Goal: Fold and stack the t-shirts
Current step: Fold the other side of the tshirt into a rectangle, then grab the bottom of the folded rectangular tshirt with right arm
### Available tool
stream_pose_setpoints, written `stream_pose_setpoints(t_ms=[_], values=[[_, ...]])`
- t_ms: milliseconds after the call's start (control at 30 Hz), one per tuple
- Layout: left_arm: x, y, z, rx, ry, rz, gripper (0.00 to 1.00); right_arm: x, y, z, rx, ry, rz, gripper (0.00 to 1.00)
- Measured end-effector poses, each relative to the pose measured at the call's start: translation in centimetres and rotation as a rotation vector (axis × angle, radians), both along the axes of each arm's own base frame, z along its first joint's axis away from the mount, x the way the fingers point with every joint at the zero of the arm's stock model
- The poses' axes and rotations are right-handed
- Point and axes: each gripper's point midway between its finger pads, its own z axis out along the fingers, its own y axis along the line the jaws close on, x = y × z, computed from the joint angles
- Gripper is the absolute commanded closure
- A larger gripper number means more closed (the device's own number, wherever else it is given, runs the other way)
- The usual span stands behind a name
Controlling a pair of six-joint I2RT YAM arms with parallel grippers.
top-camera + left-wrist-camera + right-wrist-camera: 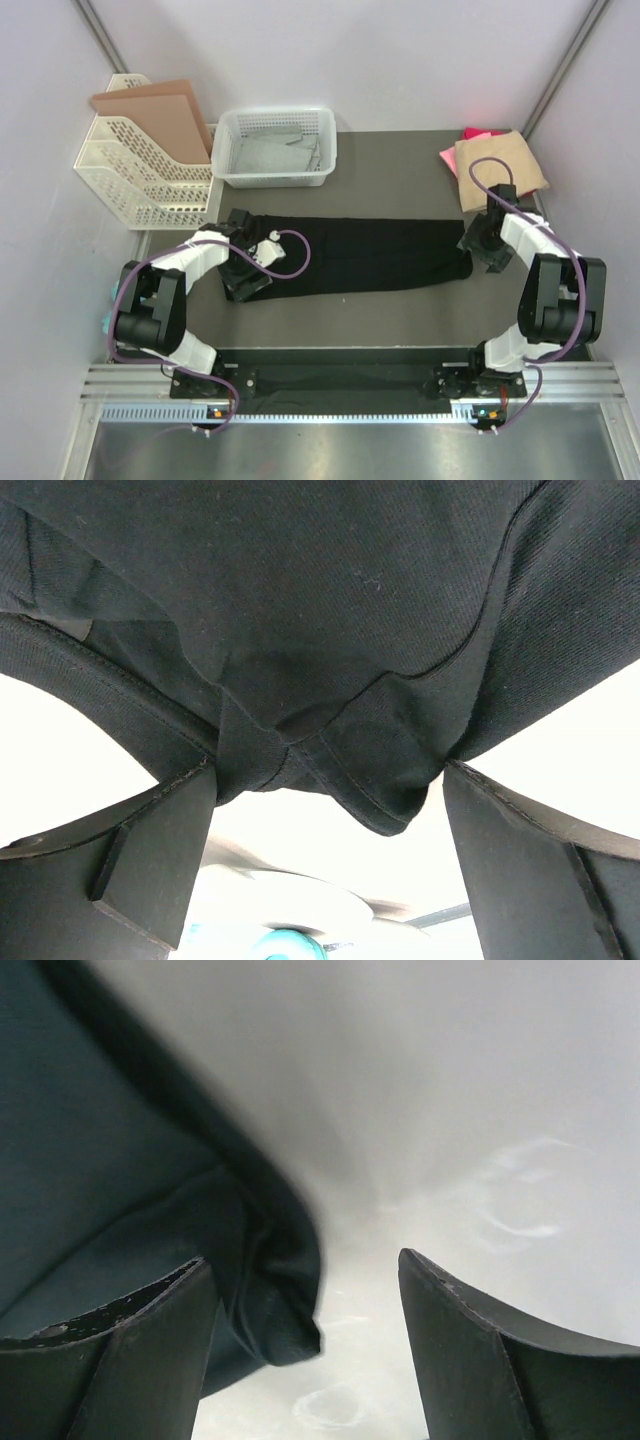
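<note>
A large black t-shirt (370, 255) lies on the counter (400, 305), drawn out into a long flat band. It sits just nearer the arms than the white mesh basket (276, 178) and runs from below the basket's left side far out to its right.

The left claw (243, 275) is at the band's end on the basket's left. In the left wrist view its claw (330, 780) is spread wide, released. Bunched black shirt (330, 630) with a stitched hem sags between the two fingers (150, 860), and light shows under the cloth.

The right claw (480, 248) is at the band's other end, well to the right of the basket. In the right wrist view its claw (305, 1270) is also spread apart. A folded corner of the black shirt (270, 1300) lies against one finger (120, 1360), and bare surface shows between that corner and the other finger.

A folded tan t-shirt (500, 168) lies well to the right of the basket, near the counter's far corner. A pink t-shirt (474, 133) peeks out from under its far edge.

The basket holds grey cloth (265, 150). Just to the basket's left stands a white slotted rack (130, 185) with brown cardboard sheets (155, 115) leaning in it.
</note>
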Motion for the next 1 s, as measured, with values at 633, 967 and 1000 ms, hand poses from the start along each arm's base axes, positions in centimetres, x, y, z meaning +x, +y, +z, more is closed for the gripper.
stream_pose_setpoints(t_ms=[633, 967, 1000], values=[[-0.1, 0.2, 0.3, 0.007, -0.007, -0.003, 0.01, 4.2, 1.3, -0.9, 0.174, -0.057, 0.049, 0.32], [-0.2, 0.5, 1.3, 0.02, -0.02, 0.003, 0.01, 6.4, 0.1, -2.2, 0.21, -0.048, 0.019, 0.44], [-0.2, 0.5, 1.3, 0.02, -0.02, 0.004, 0.01, 6.6, 0.2, -2.2, 0.22, -0.055, 0.02, 0.49]])
